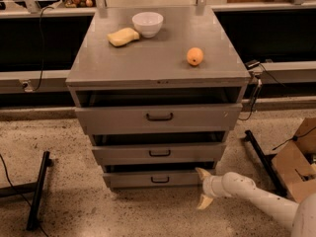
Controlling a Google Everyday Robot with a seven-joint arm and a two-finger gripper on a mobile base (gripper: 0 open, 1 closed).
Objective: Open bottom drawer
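Down low on the right, the white arm's gripper (pixel 203 187) hangs just above the speckled floor (pixel 74 147), its two cream fingers (pixel 204 202) spread wide apart and gripping nothing. The upper finger sits right at the right end of the bottom drawer (pixel 133 179); whether it touches the panel I cannot tell. The lower finger points down over the floor.

That bottom drawer is the narrow grey front at the foot of the grey cabinet, with its small dark bar handle (pixel 159 179) at centre, well to the left of the gripper. A dark slot shows above the front, and nothing inside can be made out. Above it is the mid-sized grey drawer front (pixel 123 153), then the tall wide grey drawer front (pixel 108 118), each under its own dark gap, contents hidden.

Up on the flat grey surface (pixel 148 63), a round white bowl (pixel 147 23) stands near the far edge, left of centre, showing only its white inside. A yellow sponge (pixel 123 36) lies just beside it, toward the left edge. A small orange fruit (pixel 195 56) sits alone toward the right edge, well apart from both.

At the right of the floor is an open brown cardboard box (pixel 291 164), with contents too unclear to name.
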